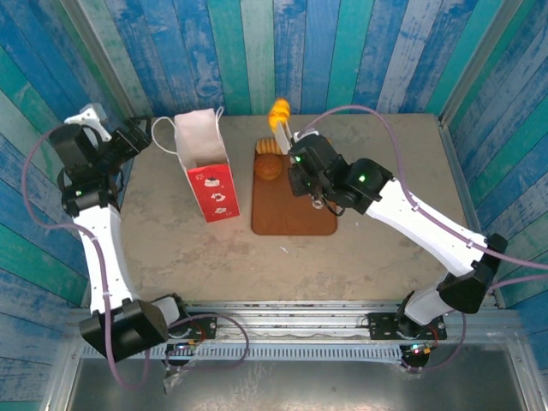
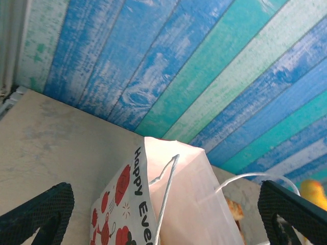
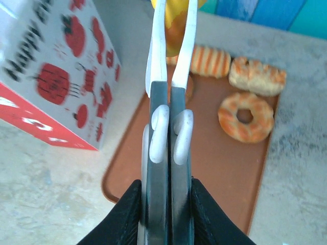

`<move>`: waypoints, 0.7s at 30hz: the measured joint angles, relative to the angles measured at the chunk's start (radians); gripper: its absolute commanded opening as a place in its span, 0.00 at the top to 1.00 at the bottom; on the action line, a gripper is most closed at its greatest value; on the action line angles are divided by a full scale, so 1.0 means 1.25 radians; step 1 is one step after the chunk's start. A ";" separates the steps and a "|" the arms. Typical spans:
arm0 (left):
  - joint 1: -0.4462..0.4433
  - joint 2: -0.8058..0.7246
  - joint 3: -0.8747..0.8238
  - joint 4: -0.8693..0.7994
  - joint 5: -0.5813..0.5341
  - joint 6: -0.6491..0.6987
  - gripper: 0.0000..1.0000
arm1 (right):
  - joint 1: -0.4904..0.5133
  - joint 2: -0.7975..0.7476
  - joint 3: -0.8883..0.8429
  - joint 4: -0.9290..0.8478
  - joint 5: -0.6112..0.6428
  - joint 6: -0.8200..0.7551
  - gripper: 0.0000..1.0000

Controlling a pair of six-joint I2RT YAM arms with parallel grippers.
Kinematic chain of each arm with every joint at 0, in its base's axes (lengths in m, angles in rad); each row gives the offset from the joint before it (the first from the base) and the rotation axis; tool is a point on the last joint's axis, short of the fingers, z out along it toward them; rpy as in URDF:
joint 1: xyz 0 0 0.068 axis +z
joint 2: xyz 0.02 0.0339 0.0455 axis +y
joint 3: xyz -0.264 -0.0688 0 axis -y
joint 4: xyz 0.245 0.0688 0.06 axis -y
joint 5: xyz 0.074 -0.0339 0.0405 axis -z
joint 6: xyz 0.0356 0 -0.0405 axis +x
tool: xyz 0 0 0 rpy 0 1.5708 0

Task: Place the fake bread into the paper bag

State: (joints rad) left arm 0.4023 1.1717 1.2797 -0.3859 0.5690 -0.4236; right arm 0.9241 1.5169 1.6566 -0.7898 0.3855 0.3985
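The paper bag (image 1: 206,164) stands upright left of the brown tray (image 1: 291,214). My right gripper (image 1: 283,130) is raised over the tray's far end, holding tongs with their long white tips (image 3: 156,46) shut on a golden-yellow piece of fake bread (image 1: 279,111) (image 3: 176,28). On the tray lie a ring doughnut (image 3: 245,116), a striped loaf (image 3: 207,61), another pastry (image 3: 257,75) and a round bun (image 1: 271,169). My left gripper (image 1: 141,137) (image 2: 163,217) is open at the bag's left side, its dark fingertips (image 2: 36,214) wide apart on either side of the bag's top (image 2: 173,184).
Blue and teal plank walls (image 1: 282,51) close in the back and sides of the table. The bag's thin white loop handles (image 2: 166,189) stick up at its mouth. Bare tabletop (image 1: 188,257) lies in front of the bag and tray.
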 measured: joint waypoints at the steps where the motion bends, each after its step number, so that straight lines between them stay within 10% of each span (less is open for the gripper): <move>1: 0.000 0.015 0.006 -0.002 0.013 0.006 0.10 | 0.011 -0.004 0.010 0.009 0.006 -0.007 0.99; 21: -0.026 0.172 0.040 0.052 0.154 0.012 0.42 | 0.157 0.097 0.269 0.132 0.023 -0.129 0.99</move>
State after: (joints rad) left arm 0.3702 1.3861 1.3300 -0.3210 0.7616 -0.4084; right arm 1.1206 1.6386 1.9926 -0.6250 0.4141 0.2367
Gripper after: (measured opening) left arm 0.619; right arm 0.218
